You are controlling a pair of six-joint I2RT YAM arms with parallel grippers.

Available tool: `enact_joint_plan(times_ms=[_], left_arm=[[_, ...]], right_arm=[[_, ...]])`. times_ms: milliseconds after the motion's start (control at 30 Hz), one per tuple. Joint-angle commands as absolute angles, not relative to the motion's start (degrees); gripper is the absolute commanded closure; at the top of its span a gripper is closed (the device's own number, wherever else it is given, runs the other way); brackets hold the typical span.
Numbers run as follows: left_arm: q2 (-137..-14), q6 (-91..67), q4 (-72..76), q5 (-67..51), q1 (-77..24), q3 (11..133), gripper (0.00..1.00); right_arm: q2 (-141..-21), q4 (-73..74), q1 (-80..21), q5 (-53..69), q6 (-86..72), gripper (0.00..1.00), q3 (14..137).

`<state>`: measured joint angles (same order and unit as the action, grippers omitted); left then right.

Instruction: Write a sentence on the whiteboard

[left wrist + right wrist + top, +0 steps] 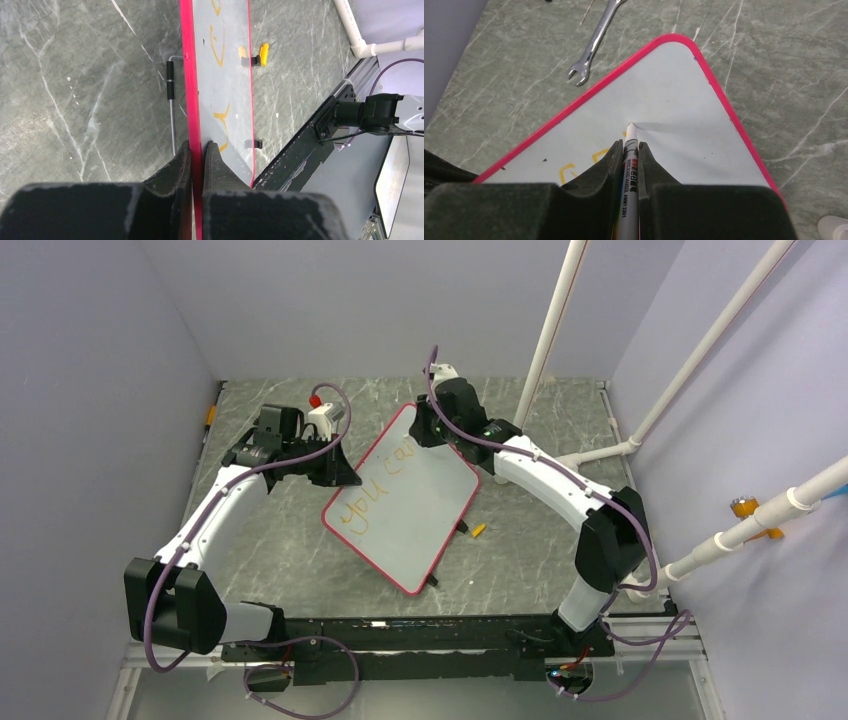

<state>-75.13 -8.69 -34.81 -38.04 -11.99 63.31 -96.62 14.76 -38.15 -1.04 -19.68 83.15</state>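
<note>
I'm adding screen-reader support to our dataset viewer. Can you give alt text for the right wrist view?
The right gripper, shut on a marker, holds the tip on the pink-framed whiteboard, beyond some orange writing. A wrench lies on the green marbled table past the board's edge.

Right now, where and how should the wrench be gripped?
Take the wrench at mid-shank, straight down from above, jaws across its narrow width. It lies flat on the table, so only its slim sides are reachable; the shank is straight, the open head flares. It lies apart from the whiteboard.
</note>
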Motion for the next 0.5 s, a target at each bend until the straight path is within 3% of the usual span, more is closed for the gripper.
enact_joint_plan(times_ms=[0, 467], left_arm=[[-74.36, -3.43, -32.84, -35.61, -12.92, 63.84, 1.00], [-73.97, -3.36, -32.87, -35.11, -12.92, 63.84, 1.00]], right_arm=[[-97.69, 14.99, -37.64, -1.99, -19.52, 1.00, 86.27], [-97.00, 15.40, -36.73, -3.36, -20.22, 1.00, 82.45]])
